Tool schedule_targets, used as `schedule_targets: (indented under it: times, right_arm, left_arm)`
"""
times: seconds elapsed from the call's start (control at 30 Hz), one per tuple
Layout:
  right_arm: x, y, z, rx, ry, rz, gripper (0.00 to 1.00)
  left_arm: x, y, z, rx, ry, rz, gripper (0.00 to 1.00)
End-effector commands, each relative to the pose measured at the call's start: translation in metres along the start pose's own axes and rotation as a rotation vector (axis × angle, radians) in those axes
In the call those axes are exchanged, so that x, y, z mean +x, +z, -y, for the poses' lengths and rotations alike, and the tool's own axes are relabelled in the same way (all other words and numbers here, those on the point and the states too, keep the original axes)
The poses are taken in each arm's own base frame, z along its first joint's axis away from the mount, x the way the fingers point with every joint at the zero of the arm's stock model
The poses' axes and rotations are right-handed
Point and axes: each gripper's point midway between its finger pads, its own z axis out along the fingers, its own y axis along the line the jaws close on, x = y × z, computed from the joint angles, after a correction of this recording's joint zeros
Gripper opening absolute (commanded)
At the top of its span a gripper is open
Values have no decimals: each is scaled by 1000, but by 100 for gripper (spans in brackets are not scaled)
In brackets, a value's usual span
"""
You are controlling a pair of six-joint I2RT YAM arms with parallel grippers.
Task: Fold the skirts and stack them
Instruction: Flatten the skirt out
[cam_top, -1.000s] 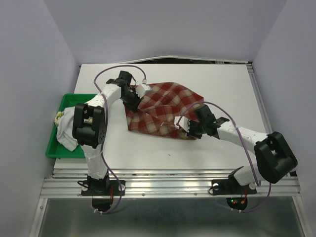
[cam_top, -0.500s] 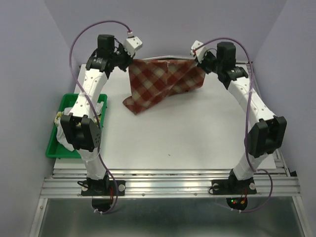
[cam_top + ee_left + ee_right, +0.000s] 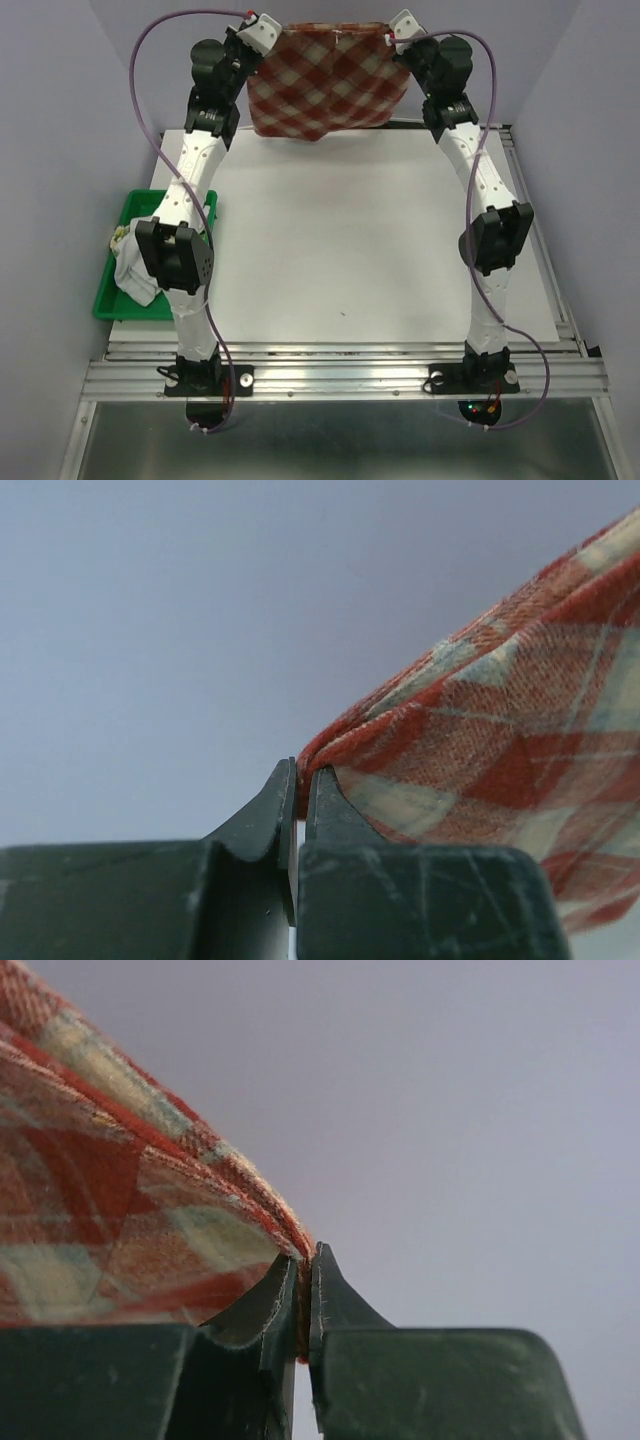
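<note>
Skirt (image 3: 328,80) raised between left tool (image 3: 271,31), right tool (image 3: 394,33).

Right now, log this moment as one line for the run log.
state: plaid skirt hanging spread above table; left gripper: shut on one top corner; right gripper: shut on other top corner

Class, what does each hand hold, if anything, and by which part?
Both hold the plaid skirt: the left hand pinches one top corner, the right hand the other, and it hangs spread between them.
</note>
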Motion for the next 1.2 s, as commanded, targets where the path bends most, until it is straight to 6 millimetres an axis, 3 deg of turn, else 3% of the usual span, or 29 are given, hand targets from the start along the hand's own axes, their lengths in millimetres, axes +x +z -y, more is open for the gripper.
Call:
schedule_targets:
  times: [0.0, 0.1, 0.13, 0.2, 0.23, 0.3, 0.43, 0.6, 0.7, 0.8, 0.83, 0.87, 1.0, 1.07, 1.17]
  right_arm:
    - [-18, -22, 84, 284, -46, 55, 1]
    - [-11, -26, 56, 176, -37, 62, 1]
    - [2, -36, 37, 106, -43, 25, 1]
    - [21, -52, 7, 10, -53, -18, 1]
    - [38, -72, -16, -53, -64, -57, 1]
    - [44, -88, -22, -49, -67, -71, 1]
    - [38, -104, -18, -54, -65, -88, 1]
    - [34, -115, -21, -97, -60, -108, 1]
    - [30, -119, -20, -117, -58, -117, 1]
    - [20, -116, -6, -76, -43, -110, 1]
    - [9, -113, 9, -37, -36, -97, 1]
    - [-5, -113, 21, -15, -31, -76, 1]
    - [-25, -112, 40, 21, -20, -42, 1]
    - [-19, -105, 42, 41, -22, -58, 1]
    - [-19, -93, 51, 80, -23, -57, 1]
  left_arm:
    - [-17, -28, -60, -237, 140, 57, 0]
    - [3, -35, -37, -169, 168, 43, 0]
    - [24, -44, -18, -110, 171, 0, 0]
    - [42, -56, 3, -41, 182, -28, 0]
    - [57, -69, 18, -1, 173, -60, 0]
    - [64, -81, 25, 9, 151, -84, 0]
    - [62, -100, 27, 13, 128, -102, 0]
    - [71, -107, 48, 114, 93, -138, 0]
    - [66, -110, 49, 130, 74, -140, 0]
    - [46, -102, 33, 96, 18, -140, 0]
    - [29, -100, 23, 80, 16, -113, 0]
    - [14, -103, 16, 65, 5, -88, 0]
    - [-16, -107, 1, 20, -29, -22, 0]
    - [-24, -104, -7, -8, -48, -5, 0]
    - [-16, -89, -8, -21, -68, -10, 0]
